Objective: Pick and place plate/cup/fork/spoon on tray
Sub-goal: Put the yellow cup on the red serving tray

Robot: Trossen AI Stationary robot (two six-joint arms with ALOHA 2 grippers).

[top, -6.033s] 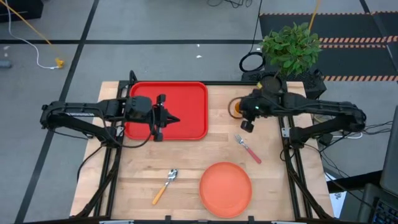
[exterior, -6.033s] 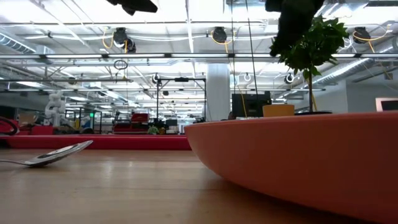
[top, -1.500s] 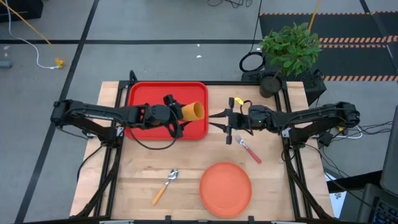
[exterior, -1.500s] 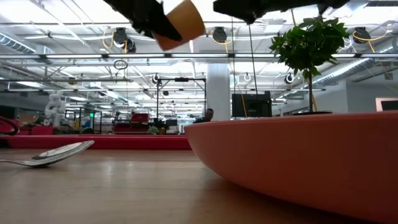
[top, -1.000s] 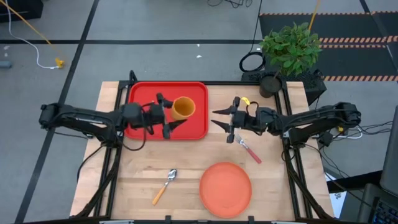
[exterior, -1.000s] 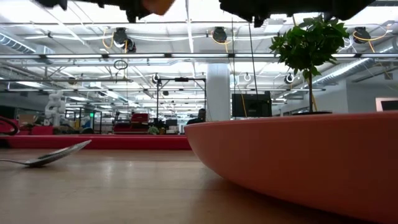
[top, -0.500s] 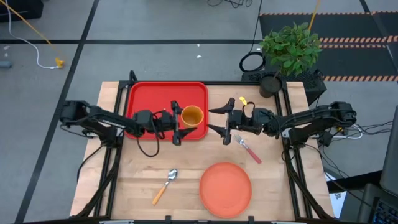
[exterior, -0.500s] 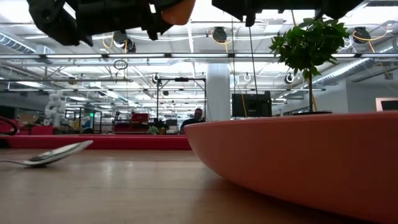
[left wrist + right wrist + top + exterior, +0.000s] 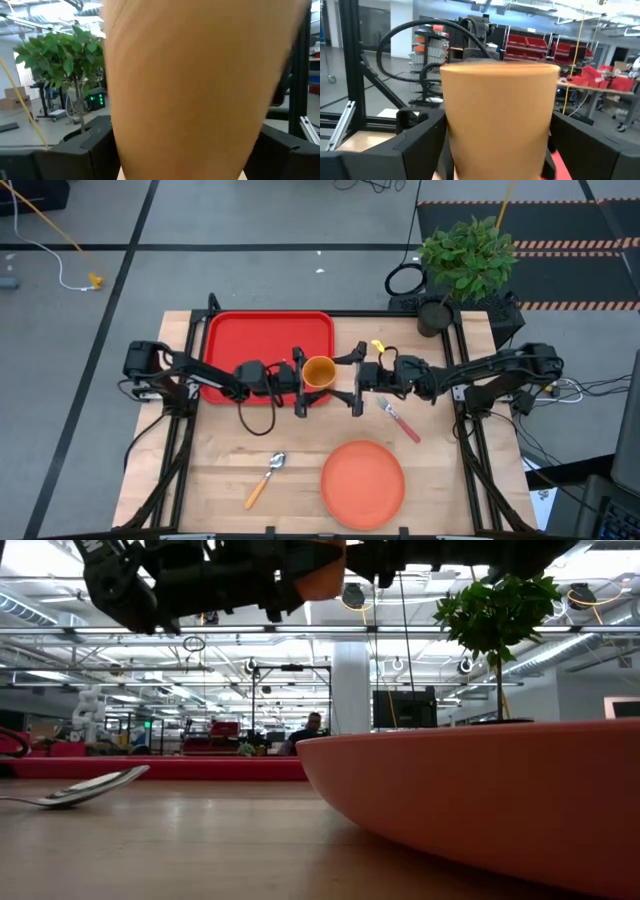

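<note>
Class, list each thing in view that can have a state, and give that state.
cup: upright, held off the table
left gripper: shut on the cup
right gripper: open, fingers flanking the cup
plate: flat on table
fork: lying on table
spoon: lying on table
tray: flat on table

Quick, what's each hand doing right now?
Left hand: holding the cup in the air.
Right hand: open, fingers either side of the cup.

Smooth plastic cup (image 9: 318, 370) and plate (image 9: 362, 484) — plate on grained wood table (image 9: 230, 450).
</note>
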